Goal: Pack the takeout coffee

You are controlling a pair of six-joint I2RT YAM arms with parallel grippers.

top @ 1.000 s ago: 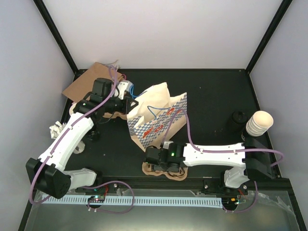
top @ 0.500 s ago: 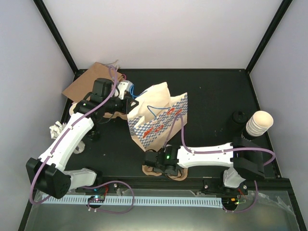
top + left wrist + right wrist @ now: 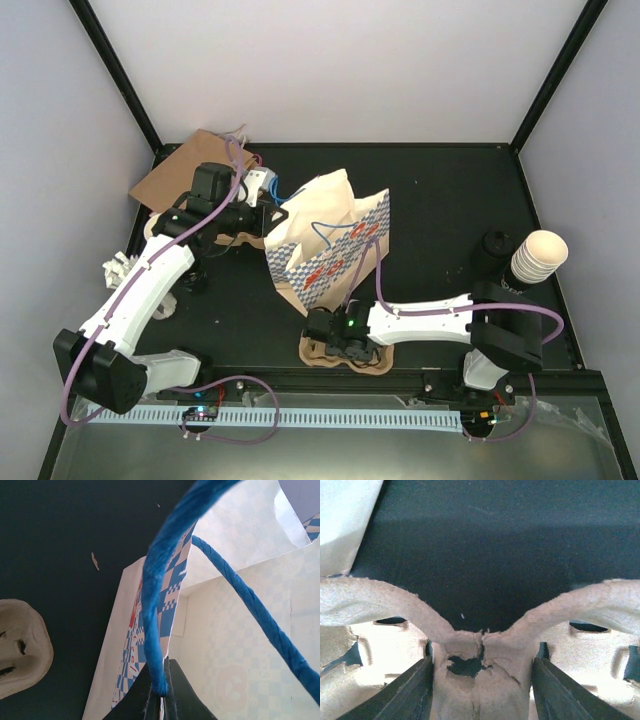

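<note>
Packing barely begun: my left gripper clamps the blue handle of the checked paper bag, while the black-lidded coffee cup stands unpacked by the table's right edge. My right gripper, jaws apart astride the pulp cup carrier at the near edge, has narrowed and sunk lower since a second ago.

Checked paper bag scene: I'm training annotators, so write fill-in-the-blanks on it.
The left gripper is shut on the bag's ___ handle.
Both ___ of the right gripper flank the pulp carrier's centre ridge.
The stacked paper cups stand on the table's ___ side.
Missing: blue; fingers; right.
</note>
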